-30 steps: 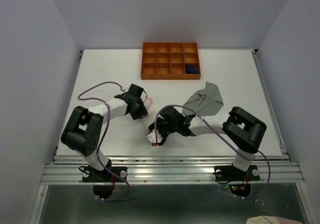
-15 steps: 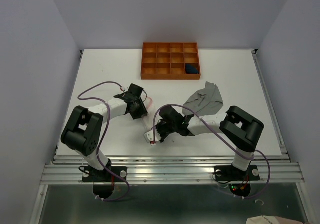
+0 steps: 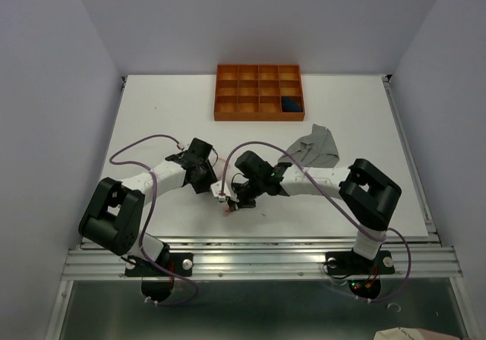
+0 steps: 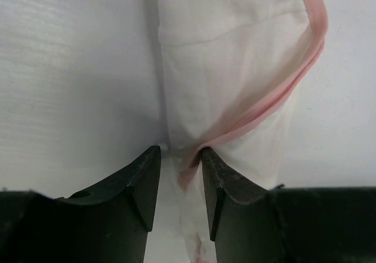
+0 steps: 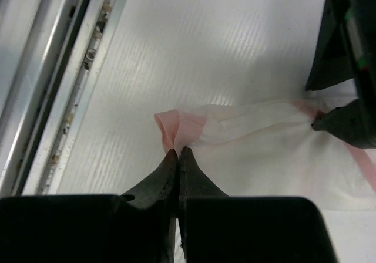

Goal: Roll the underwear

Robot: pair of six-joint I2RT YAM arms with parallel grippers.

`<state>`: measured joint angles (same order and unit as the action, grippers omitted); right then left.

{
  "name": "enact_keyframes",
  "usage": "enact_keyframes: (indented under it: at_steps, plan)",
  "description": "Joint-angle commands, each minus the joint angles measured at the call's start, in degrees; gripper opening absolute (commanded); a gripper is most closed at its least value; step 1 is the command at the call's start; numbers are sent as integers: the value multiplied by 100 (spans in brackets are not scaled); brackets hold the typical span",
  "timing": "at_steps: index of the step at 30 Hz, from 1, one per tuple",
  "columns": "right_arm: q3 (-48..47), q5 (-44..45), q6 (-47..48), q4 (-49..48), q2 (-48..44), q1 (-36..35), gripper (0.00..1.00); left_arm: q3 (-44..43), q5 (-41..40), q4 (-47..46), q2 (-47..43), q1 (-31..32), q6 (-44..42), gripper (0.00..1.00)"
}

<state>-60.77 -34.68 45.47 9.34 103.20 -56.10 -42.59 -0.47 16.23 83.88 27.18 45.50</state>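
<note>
The thin pale pink-white underwear [image 4: 235,69] lies stretched flat on the white table between my two grippers. My left gripper [image 4: 180,157] stands over one end with its jaws apart. A bunched strip of the cloth and its pink trim run between the fingertips, and a gap shows beside the cloth. My right gripper [image 5: 177,152] is shut on the folded pink edge of the underwear [image 5: 264,134] at the other end. From above, both grippers [image 3: 213,182] [image 3: 228,203] meet near the table's front middle. The grey underwear [image 3: 313,150] lies crumpled to the right. A navy piece [image 3: 289,105] sits in the tray.
An orange tray [image 3: 258,117] with several compartments stands at the back middle. The table's metal front rail [image 5: 64,98] runs close to the left of my right gripper. The left gripper's black fingers [image 5: 346,122] show at the right edge of the right wrist view.
My right gripper has shut on the pink edge and shifted slightly toward the table's front. The left arm has drawn nearer the table's front, its jaws unchanged.
</note>
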Motion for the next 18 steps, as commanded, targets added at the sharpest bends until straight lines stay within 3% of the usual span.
enact_keyframes:
  at_steps: [1, 5, 18]
  plan:
    - [-671, -935, -854, 928, 85, 160, 1, 163, -111, 267, -345, 129, 65, 45]
    - [-1111, -1269, -1049, 1463, 297, 301, 1, 216, -164, 346, -582, 235, 126, 45]
    - [-1858, -1498, -1708, 1702, 903, 529, 1, 488, -24, 179, -732, 367, 126, 45]
